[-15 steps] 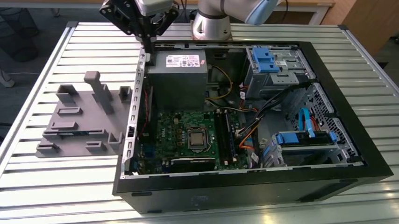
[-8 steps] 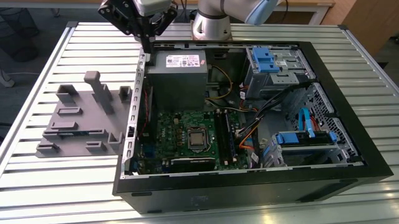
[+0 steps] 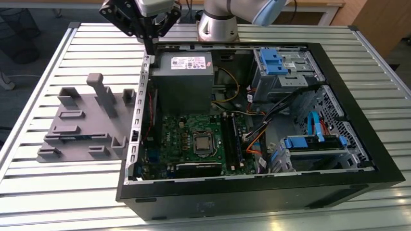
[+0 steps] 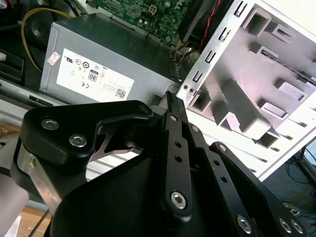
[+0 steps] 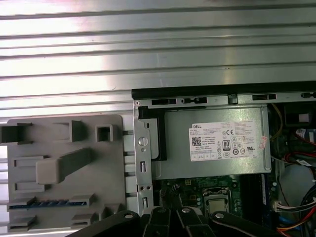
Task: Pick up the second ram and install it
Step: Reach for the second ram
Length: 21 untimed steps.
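The second ram (image 5: 49,203) is a thin blue strip lying in a slot of the grey plastic holder block (image 5: 64,168), outside the case. In the exterior view the ram (image 3: 76,137) sits near the holder's (image 3: 83,120) front edge. My gripper (image 3: 149,47) hangs above the case's back corner beside the grey power supply (image 3: 183,79), well away from the ram. Its black fingers (image 4: 171,98) are pressed together with nothing between them. The long black slots (image 3: 230,139) run along the green motherboard (image 3: 186,139) inside the case.
The open black computer case (image 3: 257,192) stands on a slatted metal table (image 3: 77,192). Blue drive brackets (image 3: 276,62) and loose cables (image 3: 282,110) fill the exterior view's right half of the case. The case's metal side wall (image 3: 138,120) stands between holder and motherboard.
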Motion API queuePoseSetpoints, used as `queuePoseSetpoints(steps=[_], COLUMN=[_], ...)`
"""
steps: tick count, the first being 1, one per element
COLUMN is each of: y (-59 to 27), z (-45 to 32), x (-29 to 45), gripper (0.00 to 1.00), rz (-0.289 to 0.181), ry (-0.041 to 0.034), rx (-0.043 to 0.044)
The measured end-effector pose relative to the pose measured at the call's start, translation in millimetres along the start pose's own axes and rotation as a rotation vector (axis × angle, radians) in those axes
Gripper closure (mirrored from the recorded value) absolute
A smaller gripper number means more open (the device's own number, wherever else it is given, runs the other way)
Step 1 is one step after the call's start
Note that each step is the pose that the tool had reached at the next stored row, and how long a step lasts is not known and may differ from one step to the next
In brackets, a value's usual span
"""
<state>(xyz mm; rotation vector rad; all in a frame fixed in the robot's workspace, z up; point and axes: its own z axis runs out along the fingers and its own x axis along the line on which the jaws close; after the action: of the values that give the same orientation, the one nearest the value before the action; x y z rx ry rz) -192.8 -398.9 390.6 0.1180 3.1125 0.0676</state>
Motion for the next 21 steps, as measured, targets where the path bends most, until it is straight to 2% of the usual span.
queuePoseSetpoints(steps=[21], y=[-0.5], z=[0.1], x=[6.5], gripper=[0.89], rz=[0.0], ry=[-0.0001], rx=[-0.0001])
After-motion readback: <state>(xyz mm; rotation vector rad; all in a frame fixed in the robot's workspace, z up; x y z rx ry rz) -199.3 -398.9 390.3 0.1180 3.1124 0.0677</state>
